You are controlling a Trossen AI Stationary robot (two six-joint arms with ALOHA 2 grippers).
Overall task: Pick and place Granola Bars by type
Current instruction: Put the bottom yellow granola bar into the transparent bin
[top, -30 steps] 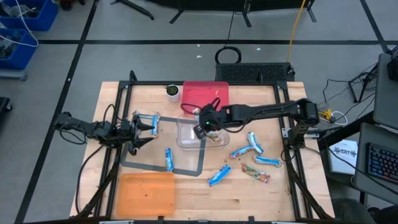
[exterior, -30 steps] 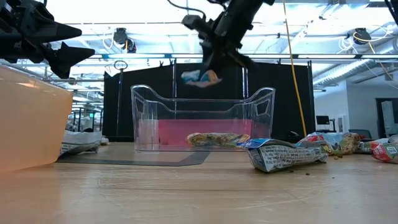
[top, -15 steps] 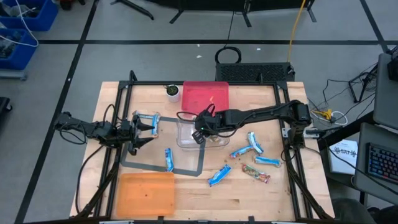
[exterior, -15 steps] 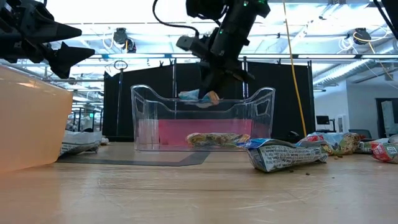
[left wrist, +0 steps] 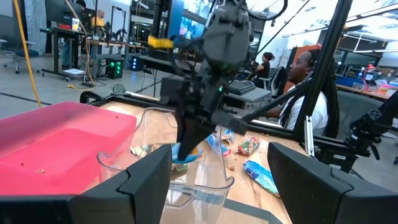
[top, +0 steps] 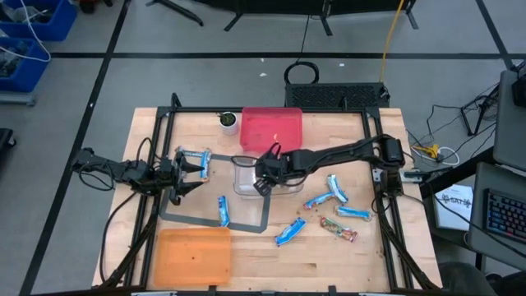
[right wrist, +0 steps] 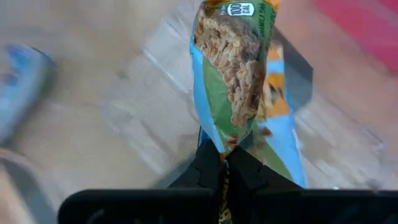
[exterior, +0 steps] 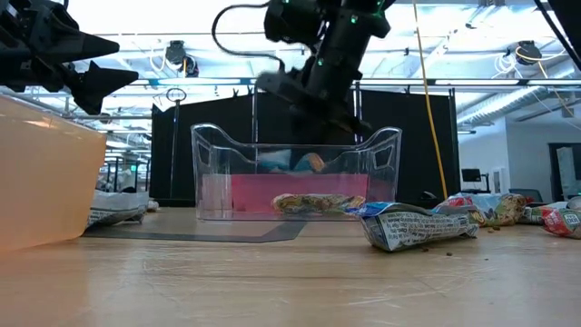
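Clear plastic walls of the bin (exterior: 295, 173) now surround the blue-wrapped granola bar (exterior: 292, 163) that the right pincer (top: 261, 178) grips by one end; a second ago that bar hung above the bin's rim, and half a second ago it was level with the rim. The right arm has stretched lower and farther toward the table's (top: 329, 255) middle, while the left pincer (top: 191, 169), its fingers spread apart with nothing between them, has stayed over the left side of the grey mat (top: 246, 215).

From above, the bar is hidden under the arm; the level view shows it inside the bin, above a tan bar (exterior: 313, 203) lying on the bin floor. Only the right wrist camera shows the held bar's wrapper (right wrist: 239, 87) close: blue, with a green panel and a pictured granola piece, pinched at its lower end by closed fingers (right wrist: 239, 171). The overhead view alone lays out the loose bars (top: 329, 205) on the table's right half, the blue bars (top: 223, 210) on the mat, the red tray (top: 272, 127) and the orange tray (top: 194, 256). The left wrist camera adds a seated person (left wrist: 298, 78) beyond the table.
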